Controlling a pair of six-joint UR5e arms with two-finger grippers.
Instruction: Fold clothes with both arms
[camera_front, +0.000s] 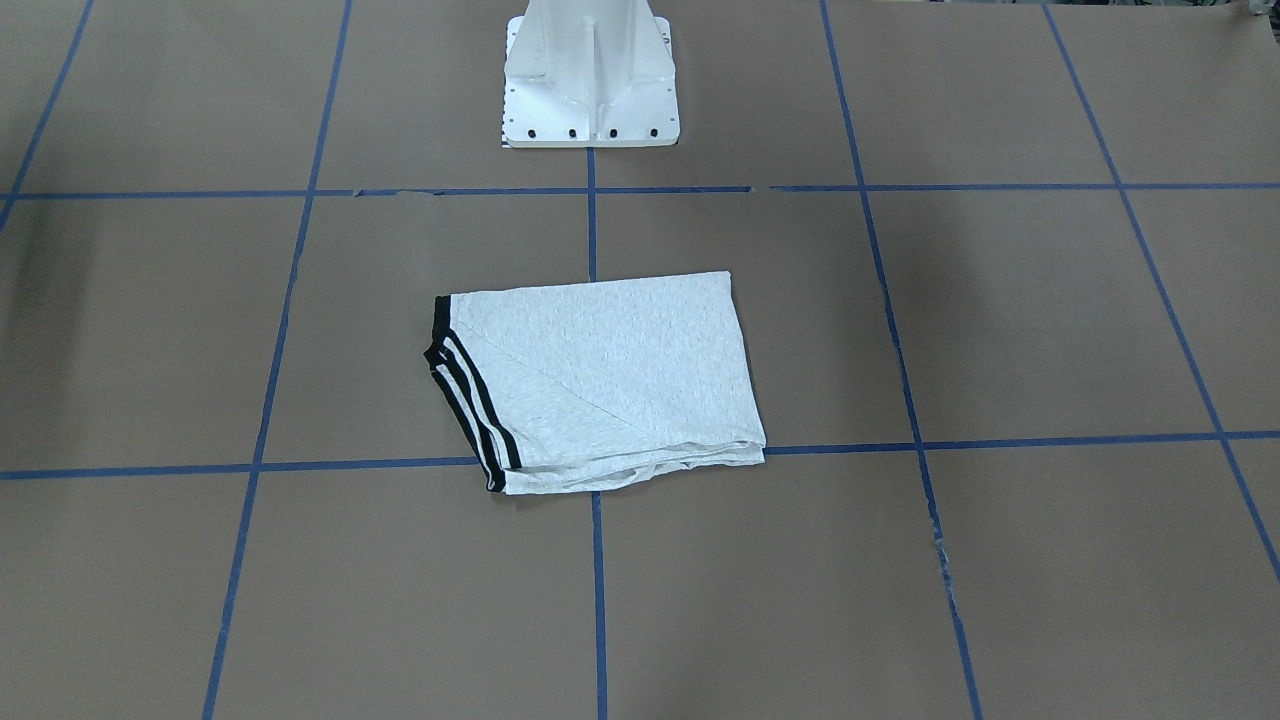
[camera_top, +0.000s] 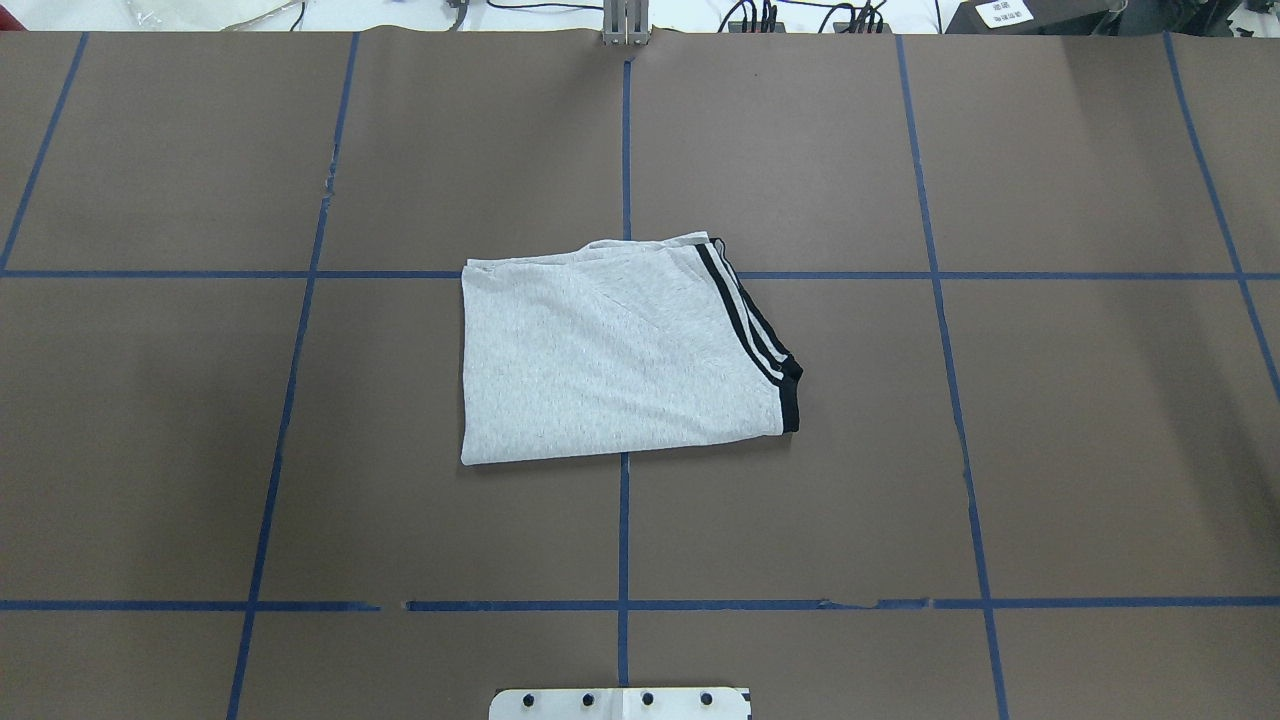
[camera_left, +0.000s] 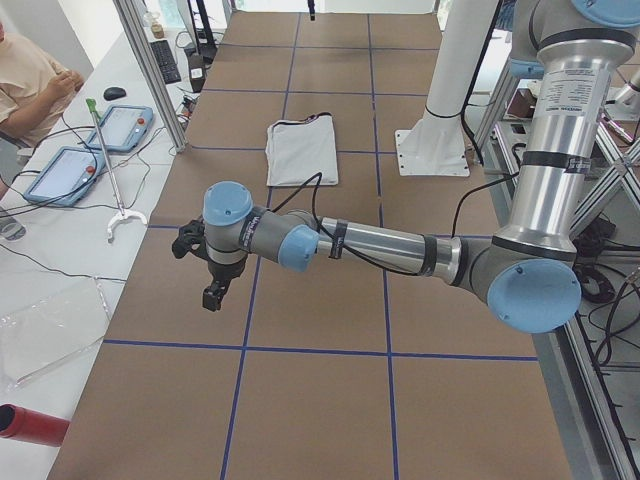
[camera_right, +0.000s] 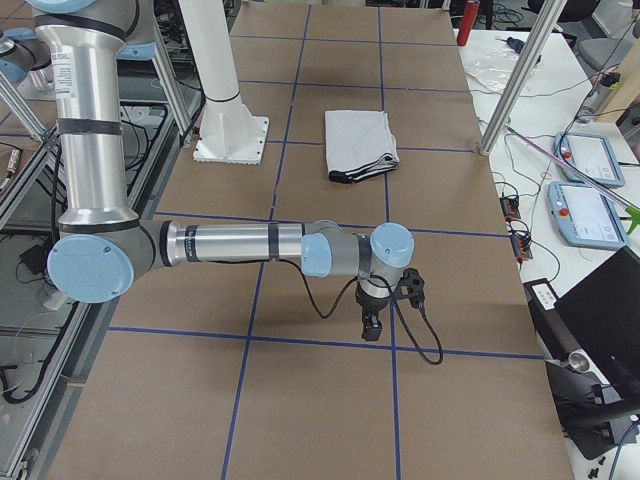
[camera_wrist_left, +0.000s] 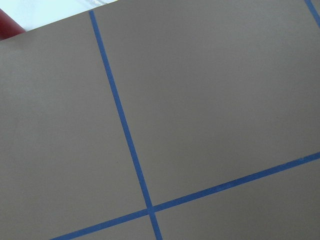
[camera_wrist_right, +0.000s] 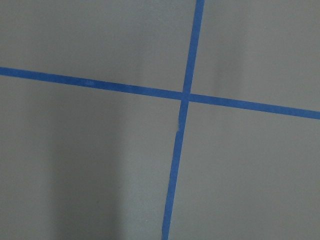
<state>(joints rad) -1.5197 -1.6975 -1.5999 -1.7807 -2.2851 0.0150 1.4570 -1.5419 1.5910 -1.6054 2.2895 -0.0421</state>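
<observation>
The clothes are one light grey T-shirt (camera_front: 600, 380) folded into a flat rectangle at the middle of the brown table, with black-striped cuffs (camera_top: 760, 335) along one side; its print is hidden. The same shirt (camera_left: 303, 150) (camera_right: 358, 140) shows far off in both side views. My left gripper (camera_left: 212, 295) hangs over the table near its left end, well away from the shirt. My right gripper (camera_right: 371, 328) hangs near the right end, also far from it. Neither holds any cloth, and both are open. Both wrist views show table and blue tape.
The white pedestal base (camera_front: 590, 90) stands behind the shirt. Blue tape lines (camera_top: 624, 150) grid the table. Along the long side opposite the pedestal, a side table carries teach pendants (camera_left: 60, 172), a grabber stick (camera_left: 108, 170) and a seated person (camera_left: 25, 75). The same pendants (camera_right: 585, 160) show in both side views.
</observation>
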